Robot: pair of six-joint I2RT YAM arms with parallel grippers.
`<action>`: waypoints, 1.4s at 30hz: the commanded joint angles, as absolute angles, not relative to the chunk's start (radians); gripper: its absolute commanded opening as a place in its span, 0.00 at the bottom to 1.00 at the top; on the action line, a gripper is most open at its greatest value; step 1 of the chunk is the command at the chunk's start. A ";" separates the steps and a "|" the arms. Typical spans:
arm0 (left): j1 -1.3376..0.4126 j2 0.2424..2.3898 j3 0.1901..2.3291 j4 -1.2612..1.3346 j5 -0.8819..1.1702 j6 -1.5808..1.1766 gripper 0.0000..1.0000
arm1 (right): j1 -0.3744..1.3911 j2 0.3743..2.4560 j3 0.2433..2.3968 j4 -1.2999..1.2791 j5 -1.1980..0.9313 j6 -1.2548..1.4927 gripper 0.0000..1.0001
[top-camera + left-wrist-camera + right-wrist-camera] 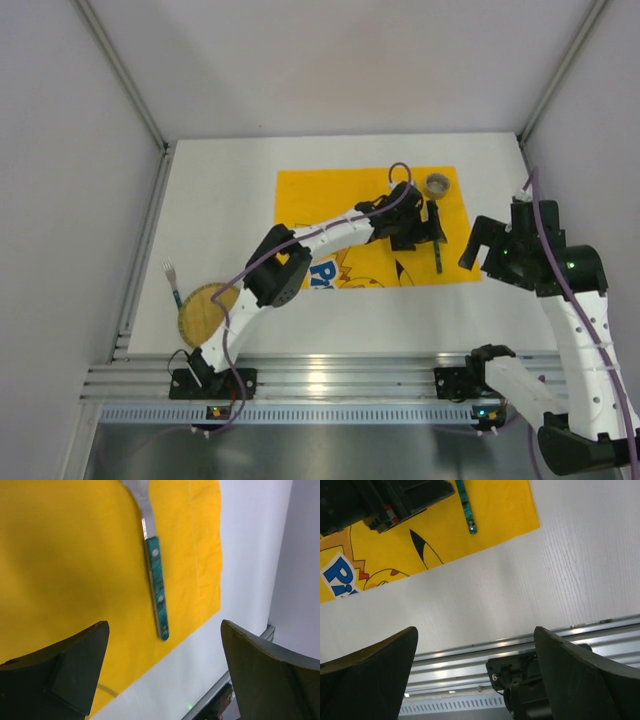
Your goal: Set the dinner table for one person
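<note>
- Yellow mat (330, 200) lies on white table (220, 190), which spans the whole cell. Spoon (157, 590) lies free by mat's right edge, w/ L gripper (164, 626) spread wide just above it, holding nothing. Lift straight, or a finger may drag spoon or mat.
- R gripper (475, 630) spread too, empty, over bare table near L's wrist: arms could clash if both move.
- Fork (171, 277) & plate (205, 312) sit far left by L's base; your elbow could knock them when you reach for them.
- Cup (437, 185) by spoon's tip: easy to topple.
</note>
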State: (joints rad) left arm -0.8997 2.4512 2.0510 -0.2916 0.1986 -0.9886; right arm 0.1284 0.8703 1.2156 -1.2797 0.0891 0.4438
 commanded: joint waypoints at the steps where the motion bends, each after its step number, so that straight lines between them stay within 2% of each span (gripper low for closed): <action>1: -0.868 2.203 1.958 -0.417 0.070 -0.914 0.98 | 0.149 0.885 1.249 -1.262 0.094 0.428 1.00; 3: -0.838 2.062 1.884 -0.529 -0.025 -0.869 0.98 | 0.152 0.891 1.258 -1.255 0.077 0.426 1.00; 4: -0.828 2.019 1.837 -0.716 -0.113 -0.862 0.98 | 0.152 0.897 1.259 -1.250 0.068 0.426 1.00; 5: -0.810 1.953 1.818 -0.818 -0.291 -0.865 0.98 | 0.155 0.905 1.259 -1.240 0.046 0.428 1.00; 7: -0.767 1.896 1.716 -1.043 -0.434 -0.865 0.97 | 0.155 0.923 1.256 -1.229 0.026 0.431 1.00; 9: -0.726 1.826 1.619 -1.148 -0.555 -0.862 0.96 | 0.156 0.934 1.249 -1.210 0.005 0.434 1.00; 13: -0.594 1.764 1.351 -1.261 -0.600 -0.832 0.97 | 0.161 0.968 1.230 -1.174 -0.044 0.439 1.00; 15: -0.586 1.767 1.283 -1.301 -0.636 -0.831 0.97 | 0.163 0.979 1.221 -1.155 -0.061 0.443 1.00; 21: -0.589 1.859 1.226 -1.416 -0.721 -0.923 0.98 | 0.176 1.009 1.218 -1.137 -0.081 0.443 1.00; 35: -0.586 1.899 1.077 -1.261 -0.658 -0.931 0.97 | 0.212 1.008 1.227 -1.164 -0.045 0.423 1.00; 36: -0.584 1.905 1.066 -1.250 -0.654 -0.930 0.86 | 0.212 1.008 1.230 -1.166 -0.043 0.425 1.00; 38: -0.586 1.920 1.054 -1.221 -0.649 -0.930 0.72 | 0.216 1.011 1.232 -1.167 -0.037 0.420 1.00; 39: -0.586 1.927 1.036 -1.206 -0.638 -0.927 0.51 | 0.218 1.011 1.233 -1.169 -0.034 0.420 1.00; 41: -0.586 1.947 1.020 -1.175 -0.627 -0.928 0.33 | 0.221 1.009 1.230 -1.170 -0.031 0.422 1.00; 42: -0.586 1.953 1.006 -1.166 -0.617 -0.927 0.27 | 0.219 1.009 1.230 -1.170 -0.029 0.419 1.00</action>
